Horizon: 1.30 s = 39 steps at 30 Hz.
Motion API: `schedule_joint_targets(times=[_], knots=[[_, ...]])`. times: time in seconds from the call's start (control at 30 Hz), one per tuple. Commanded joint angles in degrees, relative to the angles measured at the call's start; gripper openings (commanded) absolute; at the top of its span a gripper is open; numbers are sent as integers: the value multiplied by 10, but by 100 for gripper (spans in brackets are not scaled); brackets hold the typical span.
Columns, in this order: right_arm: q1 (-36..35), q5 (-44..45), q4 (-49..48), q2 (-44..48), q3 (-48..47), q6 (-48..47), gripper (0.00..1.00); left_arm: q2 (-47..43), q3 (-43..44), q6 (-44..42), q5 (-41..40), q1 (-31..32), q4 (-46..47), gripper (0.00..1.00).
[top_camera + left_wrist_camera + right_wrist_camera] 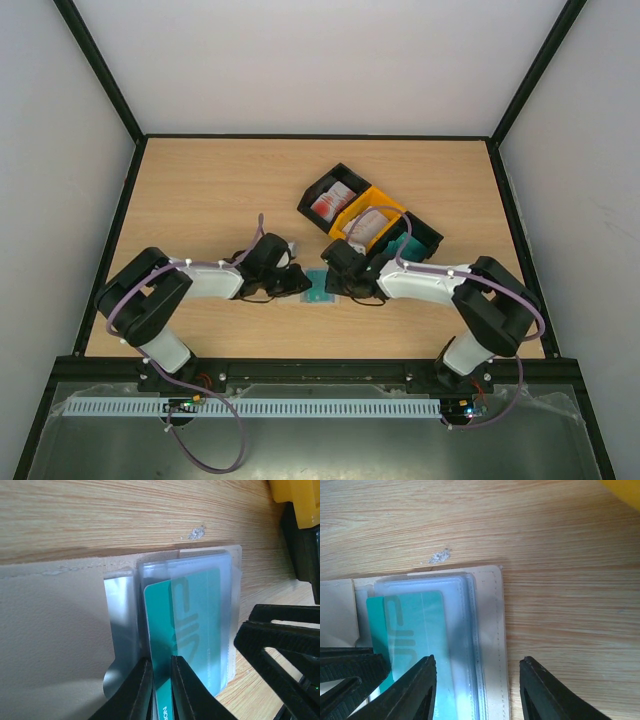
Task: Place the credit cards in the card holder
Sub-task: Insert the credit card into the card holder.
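1. The left gripper is pressed together, pinching the near edge of the teal credit card.
2. That card sits partway inside a clear sleeve of the beige card holder, which lies open on the wooden table.
3. The right gripper is spread, with its fingers astride the holder's edge at 3 o'clock, holding nothing.
4. In the top view, a row of black and orange bins stands at 1 o'clock from the holder.

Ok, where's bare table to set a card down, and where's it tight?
Bare table: the far-left stretch up to the black bin, and the near strip between the arm bases. Crowded: centre, where the left gripper, pinching the teal card, and the right gripper meet over the card holder.
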<state>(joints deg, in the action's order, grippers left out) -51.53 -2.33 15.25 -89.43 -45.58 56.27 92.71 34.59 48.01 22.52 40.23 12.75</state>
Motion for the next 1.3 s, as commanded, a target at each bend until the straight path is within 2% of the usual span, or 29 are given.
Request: schedule_joint_targets(times=[0.0, 0.27, 0.47, 0.6, 0.77, 0.87, 1.03, 1.27], knots=[[3, -29, -10, -20, -2, 5, 43, -3, 6, -5, 11, 3, 4, 13], [3, -66, -48, -27, -2, -7, 37, 8, 6, -10, 64, 6, 42, 11], [3, -49, -40, -23, -6, -8, 36, 8, 15, -18, 48, 11, 13, 12], [2, -10, -10, -12, -11, -7, 37, -12, 19, -25, 6, 11, -35, 18], [3, -5, -1, -6, -9, -6, 38, -51, 21, -29, -9, 11, -78, 33], [3, -5, -2, -1, -8, -6, 39, -65, 20, -27, -17, 11, -92, 34], [3, -12, -6, 8, -9, -14, 39, -46, 18, -29, -17, 11, -84, 17], [3, -32, -25, 21, 1, -13, 39, 1, 20, -26, 1, 11, -49, 9]])
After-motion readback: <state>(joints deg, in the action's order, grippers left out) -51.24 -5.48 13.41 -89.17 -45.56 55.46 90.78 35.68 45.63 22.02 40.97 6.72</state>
